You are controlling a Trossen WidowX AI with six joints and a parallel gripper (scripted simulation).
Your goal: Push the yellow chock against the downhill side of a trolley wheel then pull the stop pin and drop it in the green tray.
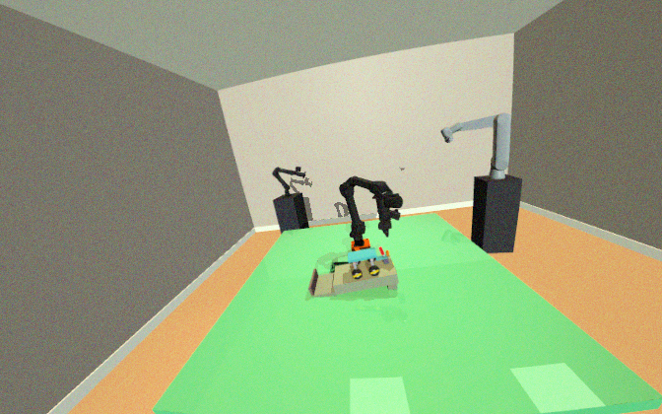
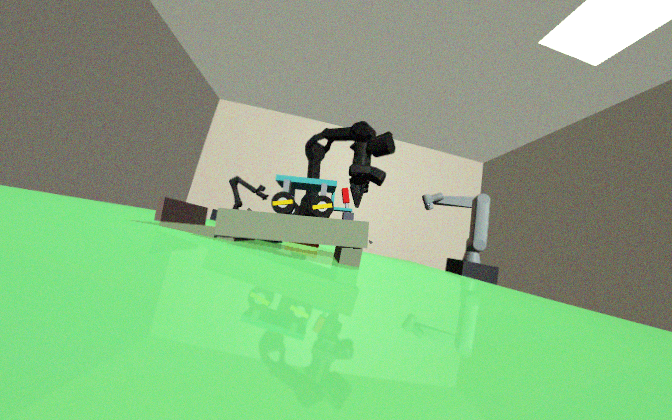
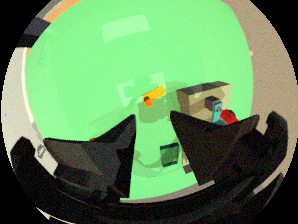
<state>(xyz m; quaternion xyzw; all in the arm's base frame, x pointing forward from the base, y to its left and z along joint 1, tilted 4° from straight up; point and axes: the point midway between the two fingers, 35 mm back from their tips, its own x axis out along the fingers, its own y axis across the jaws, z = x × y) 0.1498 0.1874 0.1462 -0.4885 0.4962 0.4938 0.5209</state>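
Observation:
My gripper [image 1: 386, 234] [image 2: 357, 204] [image 3: 153, 116] is partly open and empty, pointing down above the table beyond the ramp's uphill end. The yellow chock [image 3: 158, 92] with its orange handle lies on the table beside the ramp [image 1: 364, 286] [image 2: 286, 224] [image 3: 196, 104], ahead of the fingertips in the wrist view; its black base is not distinct. The turquoise trolley [image 1: 362, 255] [image 2: 304, 182] stands on the ramp, both near wheels on the surface. The red-headed stop pin [image 1: 381, 250] [image 2: 345, 195] [image 3: 229, 117] stands upright at its uphill end. The dark green tray [image 3: 169, 154] sits beside the ramp.
A brown end board [image 1: 313, 282] [image 2: 184, 211] stands at the ramp's foot. My orange base [image 1: 361, 243] is behind the ramp. A grey arm [image 1: 500, 144] [image 2: 480, 219] and another black arm [image 1: 286, 172] [image 2: 236, 190] stand on far pedestals.

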